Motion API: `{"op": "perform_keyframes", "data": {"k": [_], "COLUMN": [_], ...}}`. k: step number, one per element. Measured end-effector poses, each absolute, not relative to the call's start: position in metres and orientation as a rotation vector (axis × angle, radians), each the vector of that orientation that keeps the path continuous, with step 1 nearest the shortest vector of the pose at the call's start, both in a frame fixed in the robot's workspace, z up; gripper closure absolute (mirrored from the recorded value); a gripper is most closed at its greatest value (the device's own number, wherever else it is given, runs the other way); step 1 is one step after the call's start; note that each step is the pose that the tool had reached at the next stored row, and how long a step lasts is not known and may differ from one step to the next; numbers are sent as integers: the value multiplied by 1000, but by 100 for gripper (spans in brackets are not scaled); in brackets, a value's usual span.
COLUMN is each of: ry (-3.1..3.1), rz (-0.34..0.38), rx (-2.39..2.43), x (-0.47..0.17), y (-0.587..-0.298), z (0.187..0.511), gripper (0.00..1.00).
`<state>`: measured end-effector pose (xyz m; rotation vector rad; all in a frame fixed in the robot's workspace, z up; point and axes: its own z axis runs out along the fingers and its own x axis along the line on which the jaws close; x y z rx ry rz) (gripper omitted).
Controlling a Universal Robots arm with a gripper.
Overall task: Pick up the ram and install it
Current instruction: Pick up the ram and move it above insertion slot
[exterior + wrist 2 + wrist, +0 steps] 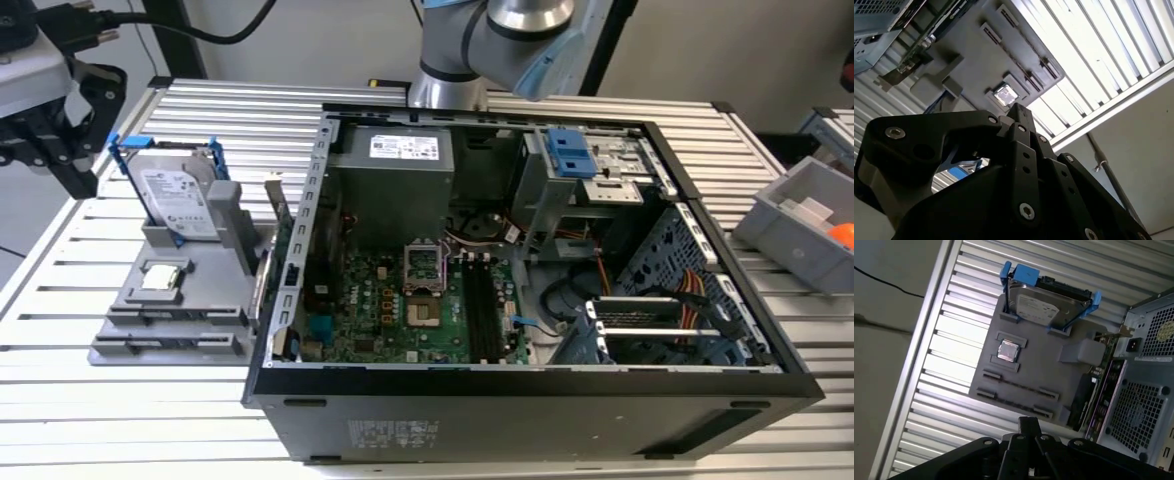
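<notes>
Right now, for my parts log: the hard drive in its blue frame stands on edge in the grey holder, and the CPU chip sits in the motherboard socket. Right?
Not quite. The CPU chip lies flat on the grey holder, outside the computer case, as the exterior view shows. The hard drive does stand on edge there.

The ram (263, 287) was a long, narrow, dark greenish circuit-board stick. It stood on its long edge in the grey holder (147, 340), in one of the two long slots at the end away from the hard drive.
</notes>
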<state>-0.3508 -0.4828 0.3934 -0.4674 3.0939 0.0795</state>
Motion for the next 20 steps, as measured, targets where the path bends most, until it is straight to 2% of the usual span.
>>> {"op": "perform_keyframes", "data": {"k": [20], "ry": [3063], "rz": [81], "rx": [-654], "x": [-351], "y": [-483], "z": [393], "gripper": [100]}}
